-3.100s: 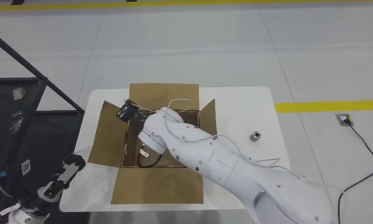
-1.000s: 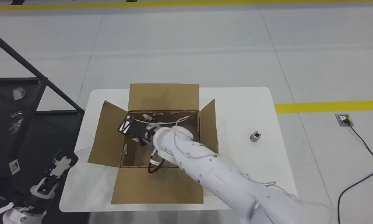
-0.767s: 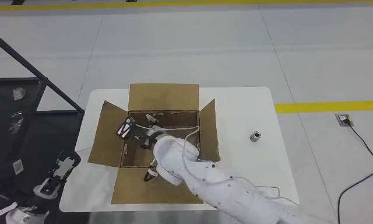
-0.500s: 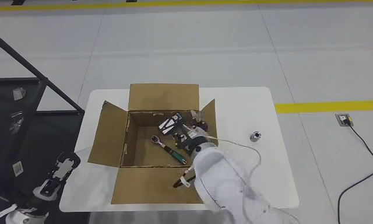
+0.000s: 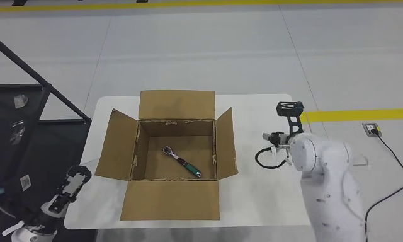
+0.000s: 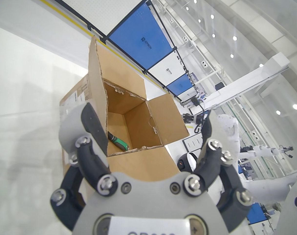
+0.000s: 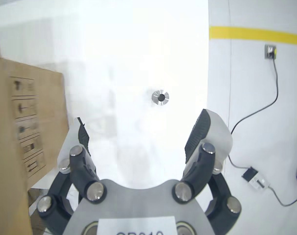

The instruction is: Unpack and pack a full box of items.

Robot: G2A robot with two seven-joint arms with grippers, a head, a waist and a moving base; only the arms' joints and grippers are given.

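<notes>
The cardboard box [image 5: 177, 104] sits open in the middle of the white surface [image 5: 252, 201], all four flaps spread. On its floor lies a single ratchet wrench [image 5: 181, 162] with a green-tipped handle, slanted across. The right tool [image 7: 141, 124] hangs above the surface to the right of the box, spread wide with nothing in it. Just beyond its tips rests a small round metal piece [image 7: 160, 97], perhaps a socket. The left tool [image 6: 149, 118] is raised, off the surface's near left corner, likewise wide and bare.
</notes>
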